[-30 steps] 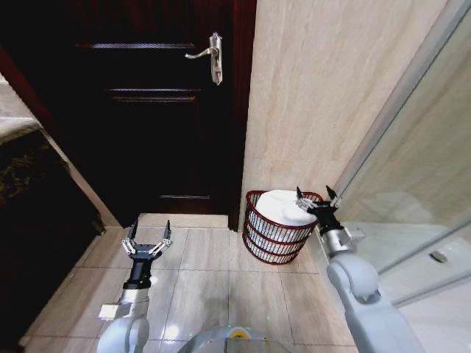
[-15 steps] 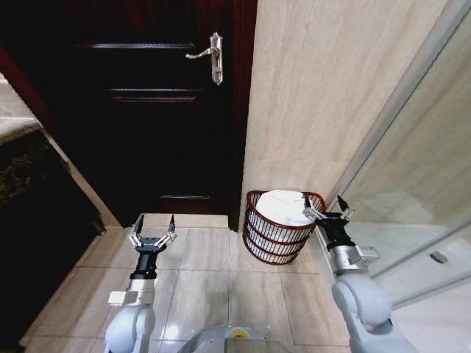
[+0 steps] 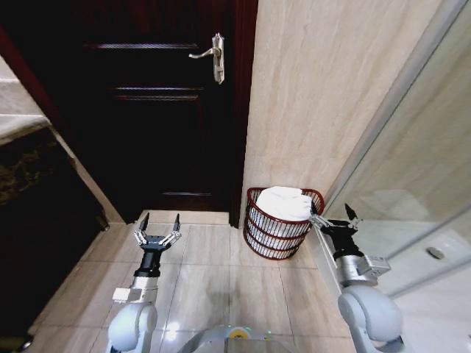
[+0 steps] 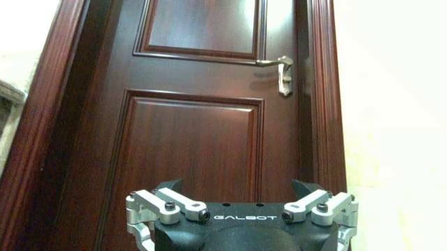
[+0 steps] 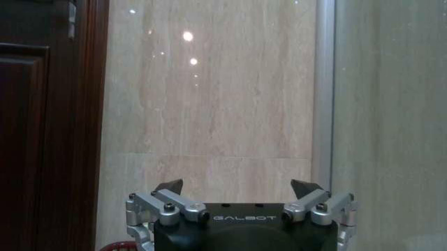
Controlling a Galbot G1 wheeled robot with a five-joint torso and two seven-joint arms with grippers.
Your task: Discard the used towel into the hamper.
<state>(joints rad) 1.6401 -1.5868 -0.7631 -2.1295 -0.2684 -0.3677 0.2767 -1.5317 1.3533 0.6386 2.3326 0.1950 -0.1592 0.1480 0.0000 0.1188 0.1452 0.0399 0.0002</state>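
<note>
Since the towel (image 3: 283, 202) already lay heaped in the hamper (image 3: 280, 226), white folds mounded just above the rim, I held nothing in either gripper. Nearest me, my left gripper (image 3: 157, 234) hung low over the floor tiles (image 3: 206, 272) with its fingers spread apart and empty; it had no part in the drop, I judge, so it was parked well clear of the hamper, facing the door (image 3: 147, 110). My right gripper (image 3: 333, 219) stood just beside the hamper's rim on the side toward the glass panel (image 3: 412, 169), fingers likewise apart, which fits a hand that had let its load go and had no reason to close. From its wrist a sliver of the red rim showed at the lower edge, with the tiled wall (image 5: 209, 104) ahead. The hamper itself sat on the floor in the corner, against the wall and next to the door frame (image 3: 243, 110), a spot where it could not slide away. Farther off, the door was shut, its handle (image 3: 210, 55) high above.
</note>
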